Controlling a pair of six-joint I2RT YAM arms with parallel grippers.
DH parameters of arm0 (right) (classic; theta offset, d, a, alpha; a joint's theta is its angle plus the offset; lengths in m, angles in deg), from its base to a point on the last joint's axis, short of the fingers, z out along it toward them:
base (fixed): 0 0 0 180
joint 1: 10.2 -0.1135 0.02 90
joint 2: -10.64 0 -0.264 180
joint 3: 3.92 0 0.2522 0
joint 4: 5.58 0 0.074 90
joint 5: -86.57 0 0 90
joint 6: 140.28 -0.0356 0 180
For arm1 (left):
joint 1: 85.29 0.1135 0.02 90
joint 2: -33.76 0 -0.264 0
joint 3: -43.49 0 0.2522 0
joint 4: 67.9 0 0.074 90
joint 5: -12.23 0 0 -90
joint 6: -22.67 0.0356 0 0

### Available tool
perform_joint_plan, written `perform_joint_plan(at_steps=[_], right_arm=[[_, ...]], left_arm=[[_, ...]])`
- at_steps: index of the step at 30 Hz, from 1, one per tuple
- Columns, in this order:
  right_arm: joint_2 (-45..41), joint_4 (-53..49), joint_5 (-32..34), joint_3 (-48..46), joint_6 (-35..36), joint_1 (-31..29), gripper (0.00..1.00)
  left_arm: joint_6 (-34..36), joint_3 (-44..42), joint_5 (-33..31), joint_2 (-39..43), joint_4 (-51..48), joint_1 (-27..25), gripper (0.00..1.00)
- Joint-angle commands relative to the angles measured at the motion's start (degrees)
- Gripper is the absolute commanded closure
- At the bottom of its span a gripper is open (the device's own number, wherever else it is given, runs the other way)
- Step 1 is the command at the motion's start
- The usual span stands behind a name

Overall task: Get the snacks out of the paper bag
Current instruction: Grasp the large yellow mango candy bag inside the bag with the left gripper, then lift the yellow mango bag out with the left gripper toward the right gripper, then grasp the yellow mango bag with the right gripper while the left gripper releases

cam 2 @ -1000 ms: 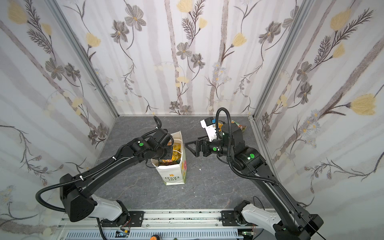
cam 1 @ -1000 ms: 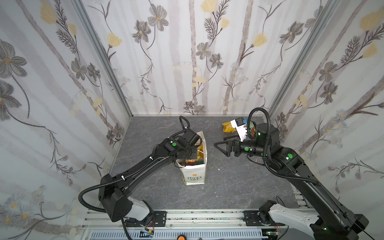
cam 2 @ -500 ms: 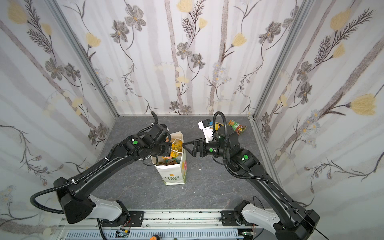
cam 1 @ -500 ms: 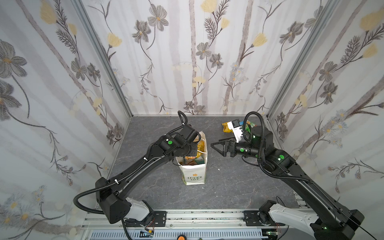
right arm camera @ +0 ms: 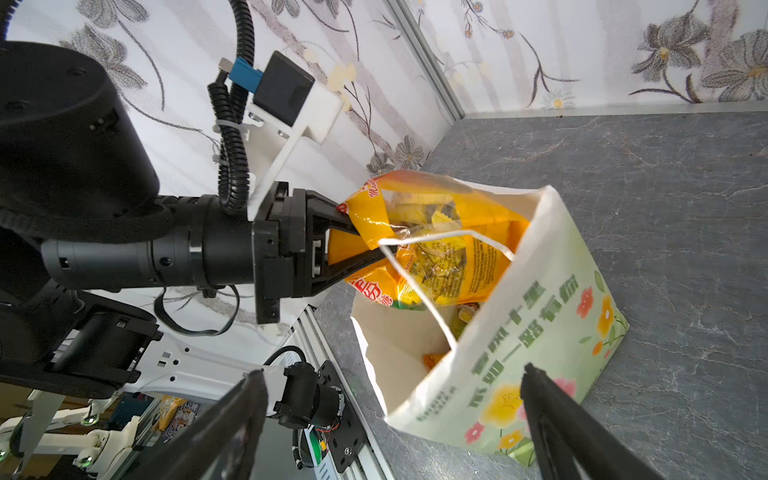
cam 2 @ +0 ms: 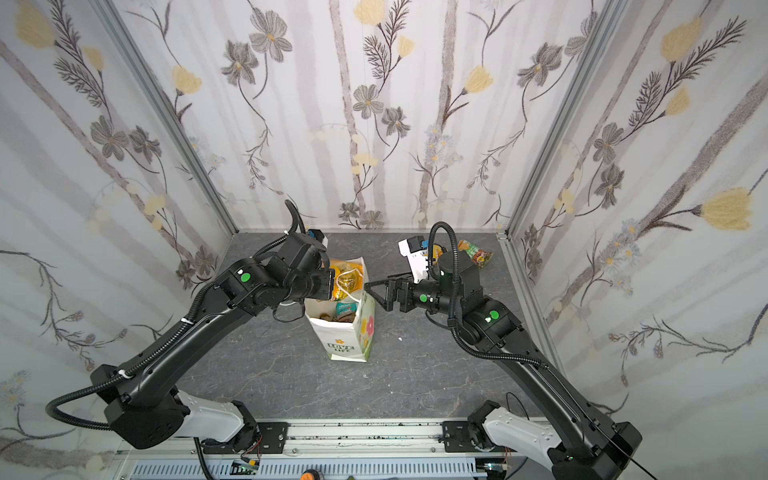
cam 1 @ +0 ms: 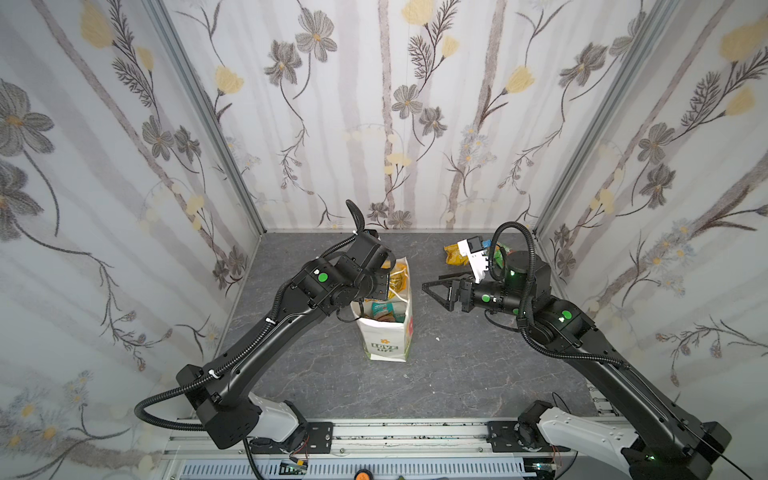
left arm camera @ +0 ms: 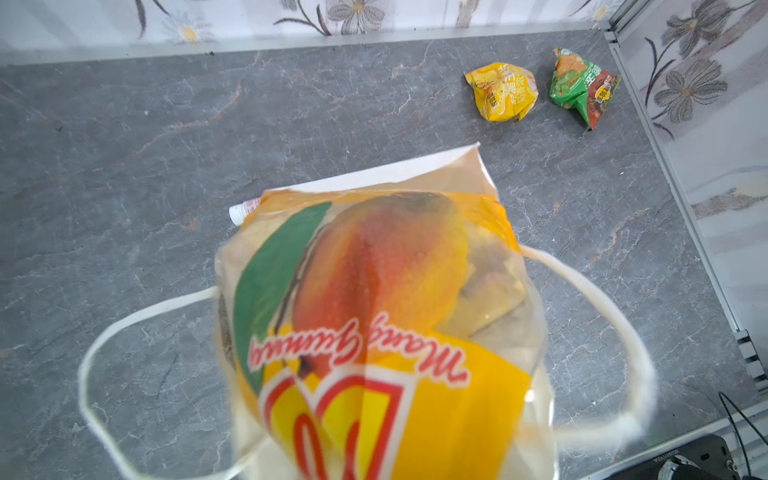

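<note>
The white paper bag (cam 1: 386, 338) (cam 2: 345, 338) (right arm camera: 540, 332) stands upright mid-table, mouth open. My left gripper (cam 1: 384, 283) (right arm camera: 365, 245) is shut on the top edge of the big orange-yellow mango snack (cam 1: 397, 279) (cam 2: 348, 279) (left arm camera: 374, 291) (right arm camera: 436, 249), which sits half out of the bag's mouth with a cord handle (right arm camera: 419, 286) looped across it. A teal snack (cam 1: 384, 309) (cam 2: 345, 308) lies inside the bag. My right gripper (cam 1: 432, 282) (cam 2: 376, 282) (right arm camera: 390, 380) is open just right of the bag, empty. A yellow snack (left arm camera: 503, 91) (cam 1: 453, 254) and a green snack (left arm camera: 582, 87) (cam 2: 478, 253) lie at the back right.
A small white bottle (left arm camera: 241, 212) shows just past the bag's far edge. Flowered walls close in the grey table on three sides, and a metal rail (cam 1: 399, 436) runs along the front between the two arm bases.
My left gripper has raised the orange-yellow packet a little higher out of the bag. The right gripper has slid left, closer to the bag's side.
</note>
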Motion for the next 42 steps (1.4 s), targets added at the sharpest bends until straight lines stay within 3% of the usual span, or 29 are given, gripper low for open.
perform_joint_plan(at_steps=[1, 11, 18, 28, 34, 42], right_arm=[[-0.06, 2.53, 1.28, -0.03, -0.24, -0.11, 0.05], [0.07, 2.77, 4.68, 1.53, -1.29, 0.41, 0.05], [-0.47, 5.8, 5.35, 2.57, -4.72, 2.29, 0.03], [-1.43, 33.54, -2.99, -6.02, -25.91, 4.94, 0.01], [2.3, 51.96, -7.15, -10.35, -40.86, 5.16, 0.01], [6.23, 65.41, -7.3, -10.78, -49.63, 4.98, 0.01]], left_arm=[[3.68, 1.32, -4.09, 0.2, 4.69, 0.06, 1.0], [11.48, 5.07, -5.48, 2.39, 7.85, 0.04, 1.0], [18.45, 5.65, -2.9, 6.28, 14.37, -0.13, 1.0], [35.14, -11.93, 7.08, 15.38, 46.09, -3.64, 1.0], [38.07, -11.25, 6.08, 13.79, 47.95, -5.97, 1.0], [38.54, -11.15, 5.55, 12.98, 48.43, -7.9, 1.0]])
